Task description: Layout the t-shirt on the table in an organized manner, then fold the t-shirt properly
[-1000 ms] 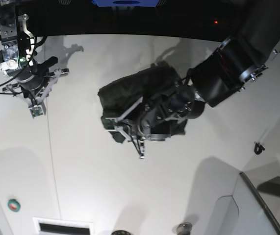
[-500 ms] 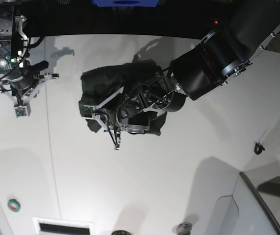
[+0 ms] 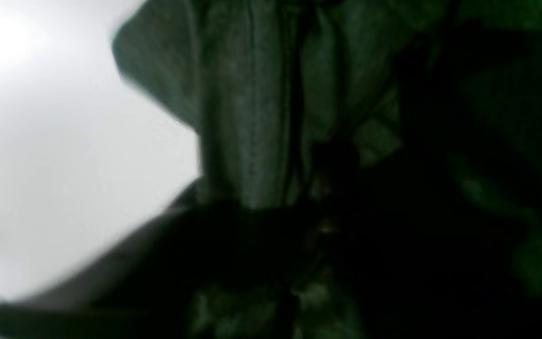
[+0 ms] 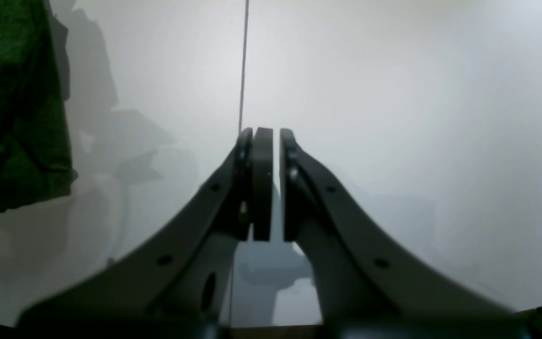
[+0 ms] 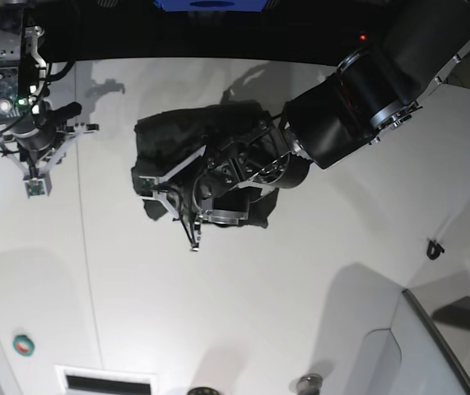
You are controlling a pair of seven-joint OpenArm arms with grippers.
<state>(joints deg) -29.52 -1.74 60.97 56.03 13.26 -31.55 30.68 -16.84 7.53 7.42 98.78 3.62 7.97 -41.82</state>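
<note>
A: T-shirt (image 5: 187,136), dark green and bunched into a lump, is seen on the far middle of the white counter (image 5: 300,271), with the left hand (image 5: 173,210) sitting over its near edge.

B: Is the cloth gripped by that hand?

A: That cannot be told. In the left wrist view only blurred folds of fabric (image 3: 252,117) are shown close against the lens, and the jaws themselves are lost in the dark. In the base view the hand's camera bracket is seen jutting past the cloth's near edge, over bare counter.

B: And the right hand (image 4: 266,183)?

A: It is clenched on nothing, held above bare counter at the far left, well apart from the garment, which is glimpsed only at the left margin of its own view (image 4: 12,108).

B: How is the garment expected to handle?

A: It is judged light, soft and limp, so any lifted part will sag and drag the rest along. A stitched seam can be made out in the heap, but no sleeve or collar. A hold would best be taken at an outer edge or corner, pinched through a single layer, so that the bundle can be drawn open rather than carried whole.
</note>
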